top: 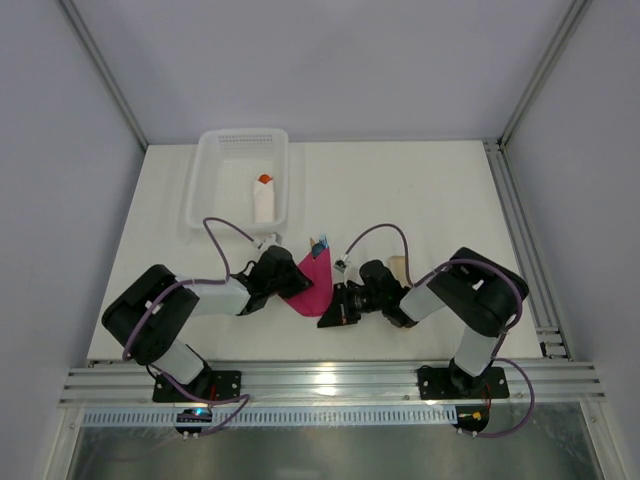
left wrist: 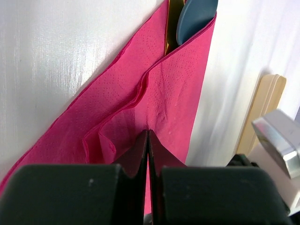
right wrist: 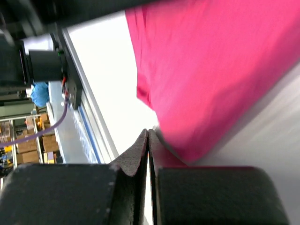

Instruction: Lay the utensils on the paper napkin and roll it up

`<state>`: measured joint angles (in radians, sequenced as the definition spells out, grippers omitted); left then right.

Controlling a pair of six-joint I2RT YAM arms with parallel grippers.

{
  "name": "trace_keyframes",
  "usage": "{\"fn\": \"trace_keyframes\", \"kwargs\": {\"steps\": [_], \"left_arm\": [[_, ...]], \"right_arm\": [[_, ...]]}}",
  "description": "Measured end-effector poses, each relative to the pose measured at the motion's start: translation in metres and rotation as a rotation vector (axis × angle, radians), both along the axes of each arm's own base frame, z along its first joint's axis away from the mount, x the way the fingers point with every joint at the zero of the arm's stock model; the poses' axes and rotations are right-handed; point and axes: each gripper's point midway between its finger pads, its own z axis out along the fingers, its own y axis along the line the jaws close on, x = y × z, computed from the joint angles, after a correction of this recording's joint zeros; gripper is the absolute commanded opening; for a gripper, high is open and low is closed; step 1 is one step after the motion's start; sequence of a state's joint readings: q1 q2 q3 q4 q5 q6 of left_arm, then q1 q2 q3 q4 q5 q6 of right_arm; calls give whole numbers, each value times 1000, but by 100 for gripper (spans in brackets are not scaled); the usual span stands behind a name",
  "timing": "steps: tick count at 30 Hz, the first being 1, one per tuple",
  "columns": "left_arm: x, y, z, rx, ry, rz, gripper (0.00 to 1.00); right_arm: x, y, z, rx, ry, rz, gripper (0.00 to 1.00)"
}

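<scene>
Closed left gripper (left wrist: pixel 148 135) presses the paper napkin (left wrist: pixel 178 89), folded on the table's (top: pixel 430 190) near half. Closed right gripper (right wrist: pixel 148 136) touches its edge. Blue spoon (left wrist: pixel 194 18) and yellow knife (left wrist: pixel 172 26) protrude at the far end. Risk: loose folds springing open, both sliding out.

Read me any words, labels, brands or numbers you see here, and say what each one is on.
None can be read.
The paper napkin is plain pink, no print.
The white roll in the basket shows no legible label.
The brown boxes far behind in the right wrist view are too blurred to read.
</scene>
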<state>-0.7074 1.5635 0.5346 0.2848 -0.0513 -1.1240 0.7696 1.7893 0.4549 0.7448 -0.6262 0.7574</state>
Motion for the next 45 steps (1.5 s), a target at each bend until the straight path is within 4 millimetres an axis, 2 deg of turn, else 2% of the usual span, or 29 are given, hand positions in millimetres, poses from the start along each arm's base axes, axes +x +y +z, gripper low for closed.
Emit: {"fn": "trace_keyframes", "kwargs": {"steps": [6, 13, 18, 23, 27, 30, 37, 40, 45], "left_arm": [[0, 0, 0, -1, -2, 0, 0], [0, 0, 0, -1, -2, 0, 0], [0, 1, 1, -6, -7, 0, 0], [-3, 4, 1, -2, -9, 3, 0], [-3, 4, 1, -1, -10, 4, 0], [-3, 4, 1, 1, -10, 3, 0], [-3, 4, 1, 1, -12, 0, 0], [-3, 4, 1, 2, -12, 0, 0], [-3, 4, 1, 2, -12, 0, 0]], "right_arm": [[-21, -14, 1, -27, 17, 1, 4], [-12, -28, 5, -133, -30, -47, 4], [15, -23, 24, -192, -121, -77, 4], [60, -20, 56, -233, -230, -168, 4], [94, -26, 67, -247, -254, -235, 4], [114, -25, 64, -263, -254, -252, 4], [127, -4, 54, -255, -223, -200, 4], [126, 3, 46, -262, -205, -181, 4], [110, 11, 27, -305, -175, -141, 4]]}}
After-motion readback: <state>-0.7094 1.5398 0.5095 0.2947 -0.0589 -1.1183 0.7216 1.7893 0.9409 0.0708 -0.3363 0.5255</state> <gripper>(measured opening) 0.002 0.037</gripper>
